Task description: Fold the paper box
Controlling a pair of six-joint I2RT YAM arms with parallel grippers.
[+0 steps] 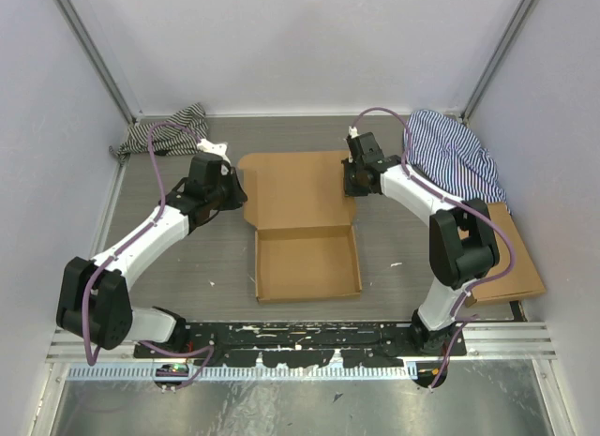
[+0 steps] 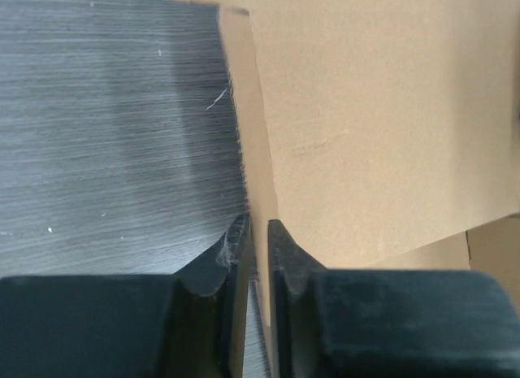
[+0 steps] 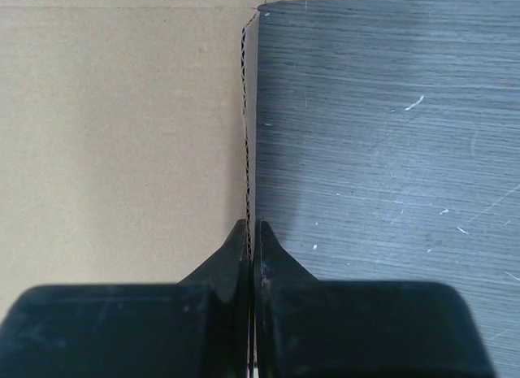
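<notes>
Grey-and-white striped crumpled cloth (image 1: 161,136) sits at the far left corner of the grey table (image 1: 211,263), well apart from the box.

Next we see the left gripper (image 1: 238,190) at the left edge of the plain brown corrugated cardboard paper box (image 1: 307,263). In the left wrist view its two black fingers (image 2: 231,260) stand only a thin slit apart. A narrow side flap of the paper box (image 2: 374,126) runs down into that slit. We cannot tell whether the jaws press on the flap or just stand around it.

The paper box lies at the middle of the table between both arms. Its near half is a shallow open tray with raised walls. Its far half is a wide panel lying flat or nearly so, joined to the tray's far wall.

The right gripper (image 1: 352,185) is at the right edge of that far panel. In the right wrist view (image 3: 252,232) its jaws are closed tight. The corrugated edge of the paper box (image 3: 122,134) runs straight in between the fingertips, so it has hold of the panel's edge, with bare table (image 3: 382,134) to the right.

Blue-and-white striped bunched cloth (image 1: 455,155) lies at the far right, just behind the right arm. A smooth flat brown cardboard rectangle (image 1: 514,267) lies at the right edge, partly under that arm.
</notes>
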